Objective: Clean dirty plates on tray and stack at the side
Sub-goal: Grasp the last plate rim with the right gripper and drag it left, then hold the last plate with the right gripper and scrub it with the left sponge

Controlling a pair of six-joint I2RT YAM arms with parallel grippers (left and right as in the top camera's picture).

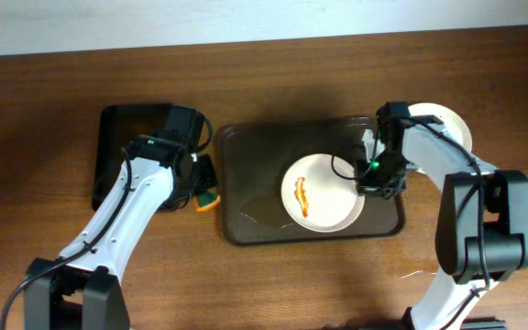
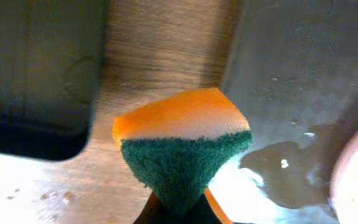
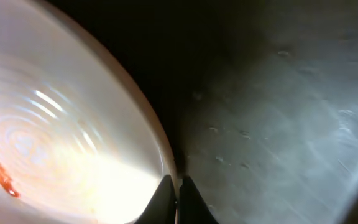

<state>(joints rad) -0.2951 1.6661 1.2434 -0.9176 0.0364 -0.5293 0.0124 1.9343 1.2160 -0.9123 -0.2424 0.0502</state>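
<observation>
A white plate (image 1: 324, 191) with an orange-red smear (image 1: 302, 196) lies on the dark brown tray (image 1: 255, 151). My right gripper (image 1: 371, 177) is shut on the plate's right rim; the right wrist view shows the fingers (image 3: 176, 190) pinching the rim of the plate (image 3: 61, 124). My left gripper (image 1: 202, 183) is shut on an orange sponge with a green scouring side (image 1: 207, 201), held over the wood left of the tray. The left wrist view shows the sponge (image 2: 182, 140) in close-up. A clean white plate (image 1: 447, 126) lies at the right, off the tray.
A black tray (image 1: 131, 147) lies at the left on the wooden table. Wet patches (image 2: 278, 171) show on the brown tray's bottom. The right arm (image 1: 484, 220) reaches over the table's right side.
</observation>
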